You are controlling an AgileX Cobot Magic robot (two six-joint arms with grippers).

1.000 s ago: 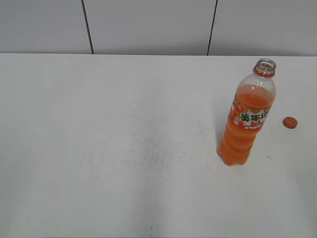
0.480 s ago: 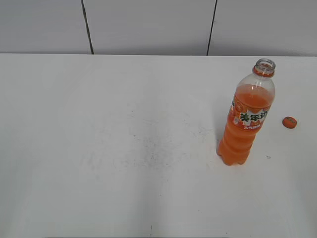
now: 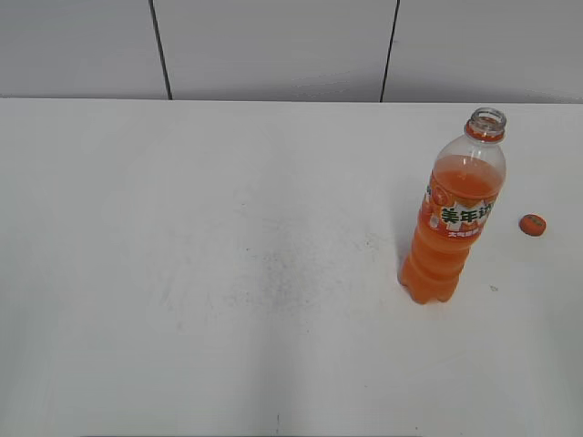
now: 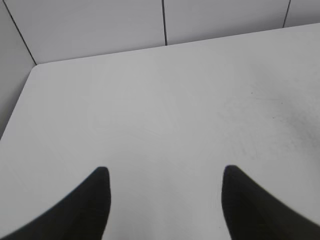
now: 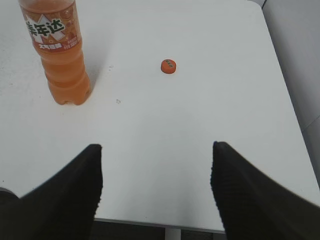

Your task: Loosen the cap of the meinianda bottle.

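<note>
The meinianda bottle (image 3: 453,214) stands upright at the right of the white table, its mouth open, with no cap on it. It also shows in the right wrist view (image 5: 57,50). The small orange cap (image 3: 533,224) lies flat on the table to the bottle's right, apart from it, and shows in the right wrist view (image 5: 169,65). My left gripper (image 4: 165,172) is open and empty over bare table. My right gripper (image 5: 156,147) is open and empty, near the table's front edge, well short of cap and bottle. Neither gripper shows in the exterior view.
The white table (image 3: 228,273) runs back to a grey panelled wall (image 3: 273,45). Its front edge (image 5: 150,222) lies just under my right gripper. Its right edge (image 5: 285,90) is close beyond the cap. Its far left corner (image 4: 37,65) shows in the left wrist view.
</note>
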